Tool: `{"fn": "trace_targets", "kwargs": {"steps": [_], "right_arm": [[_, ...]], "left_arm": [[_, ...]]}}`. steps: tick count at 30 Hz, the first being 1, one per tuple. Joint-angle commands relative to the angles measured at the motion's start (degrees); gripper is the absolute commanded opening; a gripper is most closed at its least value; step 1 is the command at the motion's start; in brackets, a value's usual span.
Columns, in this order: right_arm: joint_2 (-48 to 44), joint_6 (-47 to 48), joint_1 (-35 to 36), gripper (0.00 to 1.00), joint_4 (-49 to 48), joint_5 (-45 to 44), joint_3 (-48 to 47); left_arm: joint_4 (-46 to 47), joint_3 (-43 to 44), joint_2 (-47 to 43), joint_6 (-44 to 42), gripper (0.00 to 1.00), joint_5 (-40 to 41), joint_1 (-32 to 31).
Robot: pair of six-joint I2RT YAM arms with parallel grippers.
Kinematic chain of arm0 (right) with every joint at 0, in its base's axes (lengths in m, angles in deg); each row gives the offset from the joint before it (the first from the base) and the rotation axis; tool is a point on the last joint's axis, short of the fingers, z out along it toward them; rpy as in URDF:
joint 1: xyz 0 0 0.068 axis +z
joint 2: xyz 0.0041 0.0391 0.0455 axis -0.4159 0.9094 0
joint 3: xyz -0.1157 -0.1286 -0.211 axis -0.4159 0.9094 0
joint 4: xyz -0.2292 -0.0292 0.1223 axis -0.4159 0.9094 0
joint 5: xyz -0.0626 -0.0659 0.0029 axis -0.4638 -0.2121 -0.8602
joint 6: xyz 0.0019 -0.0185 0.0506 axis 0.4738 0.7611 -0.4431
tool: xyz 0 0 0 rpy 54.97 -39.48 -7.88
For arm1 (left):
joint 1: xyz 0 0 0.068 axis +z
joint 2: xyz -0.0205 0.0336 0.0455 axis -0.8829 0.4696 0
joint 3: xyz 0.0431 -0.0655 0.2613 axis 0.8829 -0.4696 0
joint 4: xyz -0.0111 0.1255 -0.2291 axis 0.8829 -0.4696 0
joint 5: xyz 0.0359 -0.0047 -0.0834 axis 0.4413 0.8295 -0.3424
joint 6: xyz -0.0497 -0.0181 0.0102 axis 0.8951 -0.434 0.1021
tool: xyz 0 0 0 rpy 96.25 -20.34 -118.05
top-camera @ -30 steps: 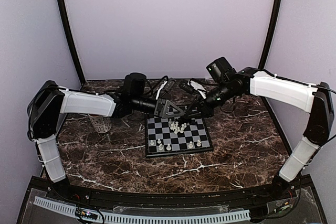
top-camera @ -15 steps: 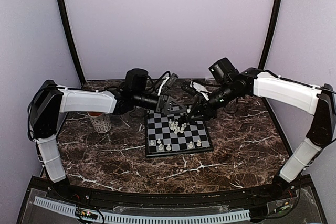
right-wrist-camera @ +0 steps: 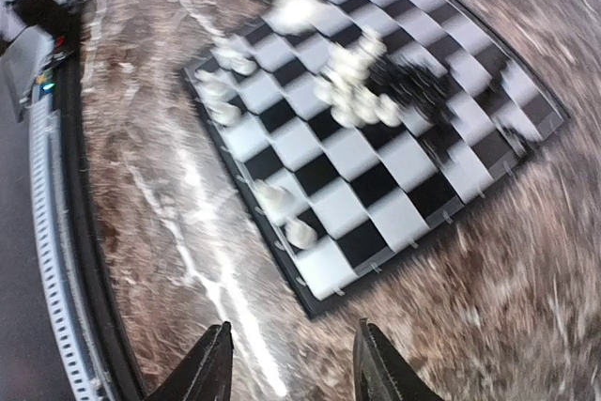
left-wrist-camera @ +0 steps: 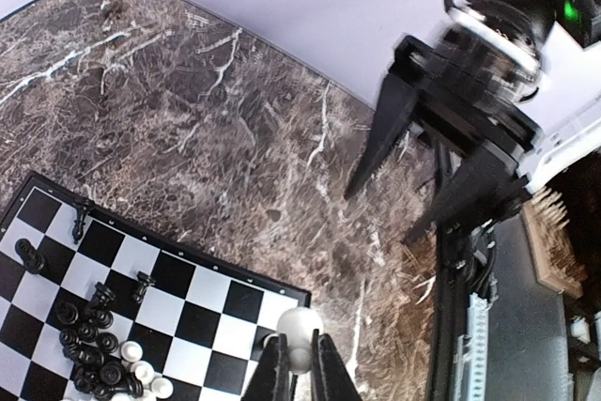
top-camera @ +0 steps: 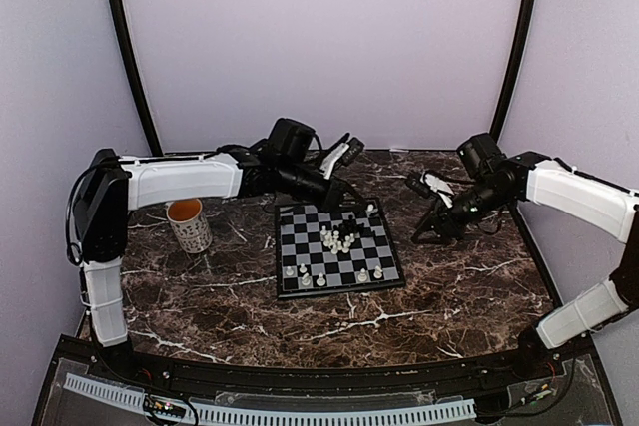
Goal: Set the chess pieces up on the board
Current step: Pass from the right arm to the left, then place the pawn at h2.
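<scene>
Right arm (top-camera: 571,190) withdrawn, left jaws pinch white piece (left-wrist-camera: 299,330) (wrist view)

Plain pale lilac walls (top-camera: 319,37) at back and both sides. Two thin black posts, left (top-camera: 128,57) and right (top-camera: 518,47), curving up from the far table corners. Dark brown marble-patterned tabletop (top-camera: 459,291), white veins. White perforated strip (top-camera: 300,412) along near edge. Soft, even light.

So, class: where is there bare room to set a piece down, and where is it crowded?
Bare: the tabletop along the board's near edge, and between mug and board. Crowded: the heap of chess pieces mid-board, and its far right corner, where the left gripper holds a white piece.
</scene>
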Motion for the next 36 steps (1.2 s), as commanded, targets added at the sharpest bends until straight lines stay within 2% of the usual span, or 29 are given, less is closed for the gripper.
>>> {"fn": "trace_targets", "kwargs": {"steps": [1, 4, 11, 16, 22, 36], "right_arm": [[-1.4, -3.8, -5.7, 0.45, -9.5, -6.6, 7.2], [-1.1, -5.9, -9.2, 0.45, -14.4, -12.2, 10.9], [0.8, -6.8, -12.6, 0.45, -17.2, -13.0, 12.3], [1.3, -6.4, -12.7, 0.45, -17.6, -12.1, 12.6], [1.9, -5.9, -12.7, 0.45, -17.5, -11.5, 12.8], [3.9, -5.4, -12.7, 0.45, -16.9, -9.3, 12.2]], "left_arm": [[-14.2, 8.3, 2.7, -11.1, 0.08, 10.8, -3.9], [-20.0, 12.9, 6.3, -15.2, 0.08, 15.6, -6.7], [-27.9, 23.9, 15.1, -21.3, 0.08, 23.7, -11.2], [-33.1, 34.0, 22.2, -22.3, 0.08, 29.4, -13.4], [-39.8, 44.4, 30.6, -21.8, 0.08, 31.6, -13.8], [-43.8, 44.8, 32.2, -22.3, 0.09, 31.6, -13.8]]}}
